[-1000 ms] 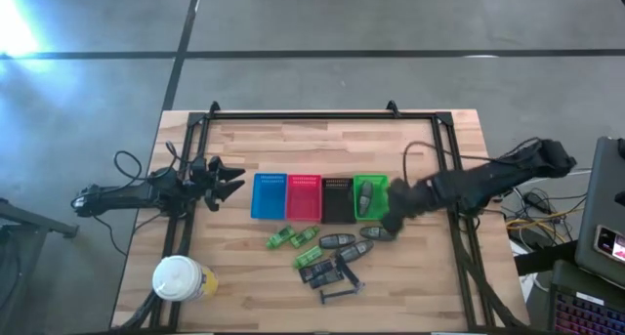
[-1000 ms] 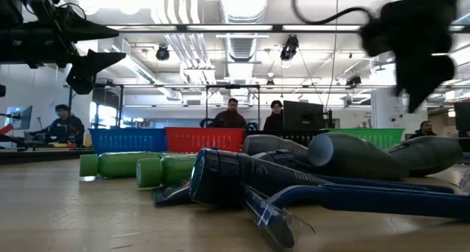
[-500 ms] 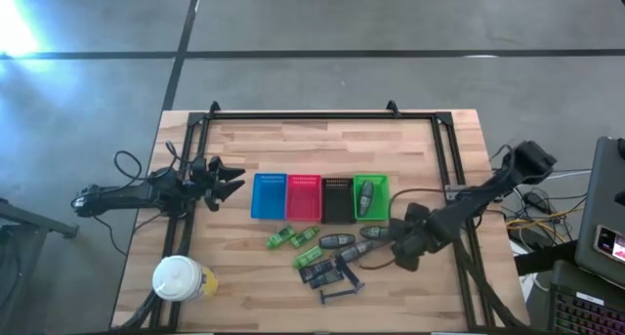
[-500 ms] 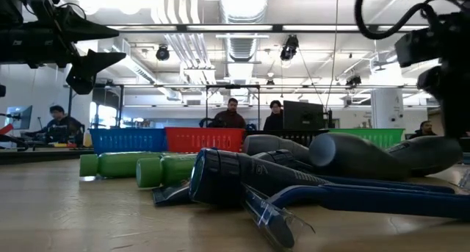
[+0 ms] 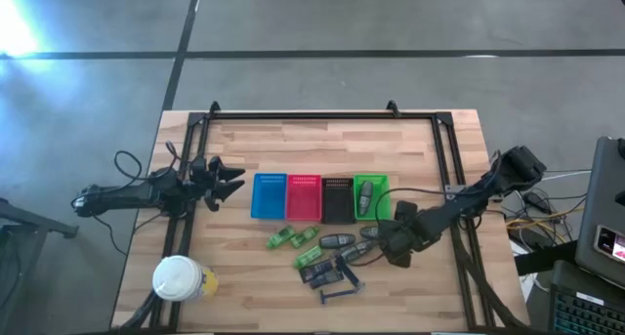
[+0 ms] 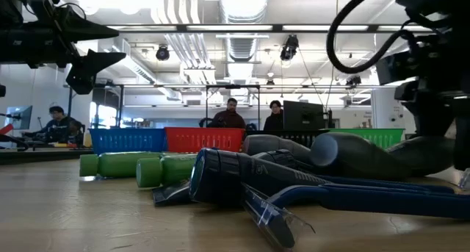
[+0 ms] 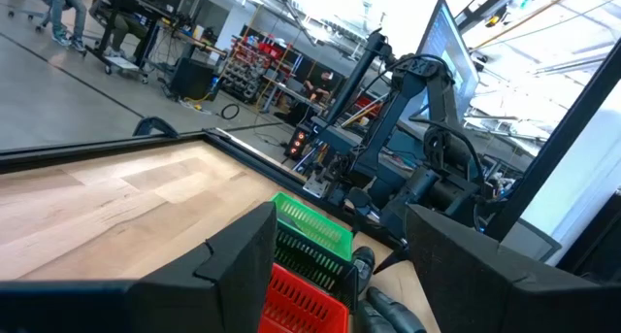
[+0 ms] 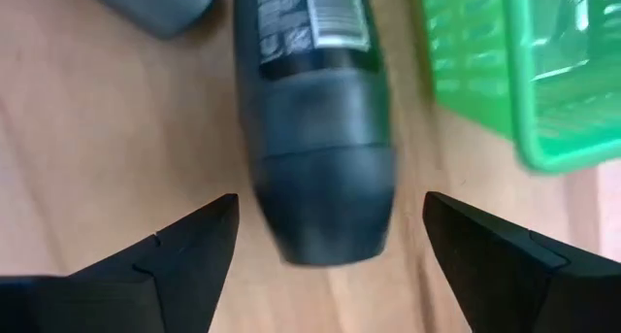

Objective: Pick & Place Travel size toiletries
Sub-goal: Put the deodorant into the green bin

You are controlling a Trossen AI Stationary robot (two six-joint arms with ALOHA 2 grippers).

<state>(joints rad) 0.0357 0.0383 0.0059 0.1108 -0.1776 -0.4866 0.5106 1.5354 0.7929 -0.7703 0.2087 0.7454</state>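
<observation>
Right wrist view has my right gripper (image 8: 325, 250) hanging over a grey tube (image 8: 315, 129) that lies flat on the desk (image 8: 87, 158) just beside the green basket (image 8: 514, 71), fingers spread wide on either side of its rounded end and holding nothing. From the high view, one tube already sits in that basket (image 5: 370, 196), while the other toiletries (image 5: 322, 257), green bottles, dark packets, a razor, lie loose in front of the basket row. So I judge I'm at the reach-for-pickup step. Next I'd need to come down until the fingers straddle the tube's body, square to its length, then close. The left gripper (image 5: 227, 179) waits at the desk's left edge, fingers partly apart and empty.
</observation>
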